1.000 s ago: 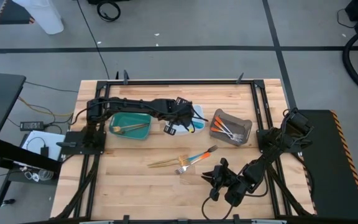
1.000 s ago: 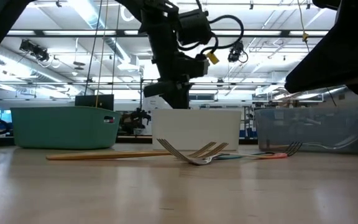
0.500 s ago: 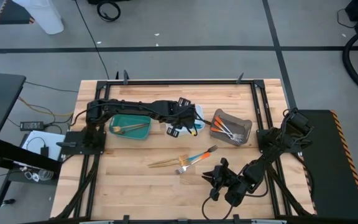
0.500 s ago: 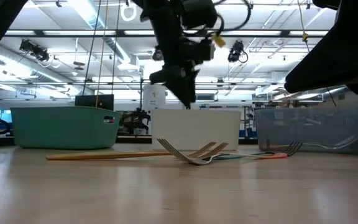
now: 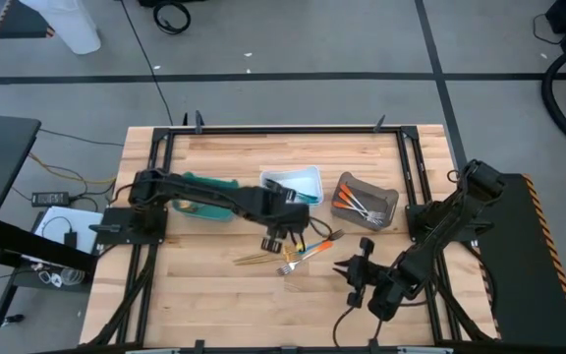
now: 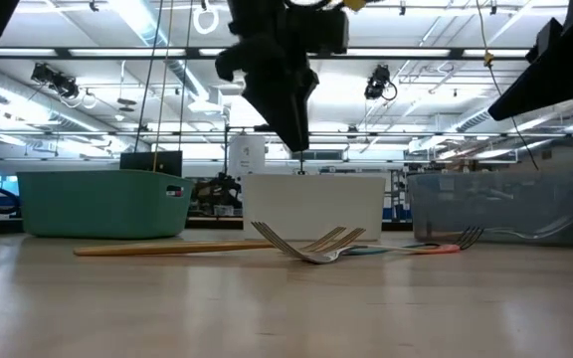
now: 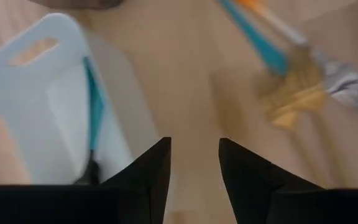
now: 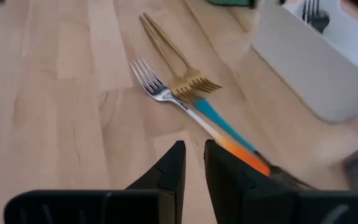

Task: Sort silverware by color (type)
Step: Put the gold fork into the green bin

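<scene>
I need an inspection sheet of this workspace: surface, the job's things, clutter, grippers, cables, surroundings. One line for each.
Surface: wooden table, light planks, black frame at the edges.
Job's things: loose pile at table centre: gold forks, orange-handled silver fork, blue-handled piece. One blue-handled piece lies in the white bin; gold pieces in the teal bin; orange-handled silver pieces in the grey bin.
Clutter: nothing seen.
Grippers: left gripper open, empty, above the table between the white bin and the pile. Right gripper narrowly open, empty, near the pile.
Cables: yellow cable on the floor, left of the table.
Surroundings: grey floor with dark tape lines; hall with ceiling lights.
</scene>
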